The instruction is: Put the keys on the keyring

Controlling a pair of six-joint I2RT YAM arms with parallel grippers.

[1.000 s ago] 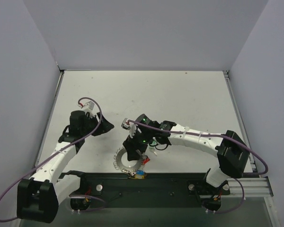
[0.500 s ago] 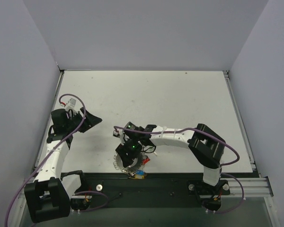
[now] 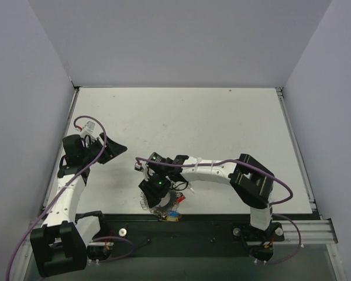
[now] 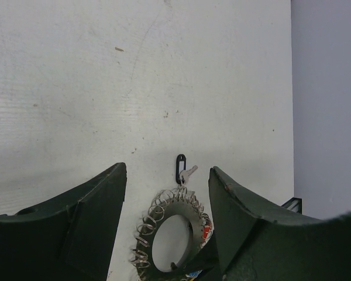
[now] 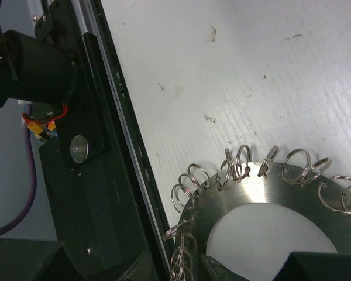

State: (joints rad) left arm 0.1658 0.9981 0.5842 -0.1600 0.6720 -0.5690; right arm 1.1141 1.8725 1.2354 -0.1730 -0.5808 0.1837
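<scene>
**Keyring under the right gripper, one key loose beside it**

The keyring point(image 4: 178, 205) lies flat at the near edge of the table point(image 3: 222, 129), close against the black base rail point(image 5: 105, 193). It is a flat silvery disc with a wide open centre and small split rings strung all round its rim.

The right gripper point(image 3: 159, 196) is down on top of it. In the wrist view its dark fingers only clip the bottom edge of the picture, over the disc's hole and rim. I cannot tell whether they are pinching the metal or standing just off it.

The left gripper point(image 3: 116, 150) hangs well apart to the left. Its jaws are spread with nothing between them, looking toward the ring.

Little of the task looks settled. A black-headed key point(image 4: 181, 168) lies on the table just beside the far rim, and it seems unattached. A red key head point(image 3: 179, 199) and a blue-and-yellow cluster point(image 3: 173, 216) sit at the ring's near-right rim. Whether these are hooked onto the split rings or merely lie against them is too small to tell.

In my judgement, the black-headed key at least has yet to be threaded on, and the ring needs a steady hold first.
</scene>
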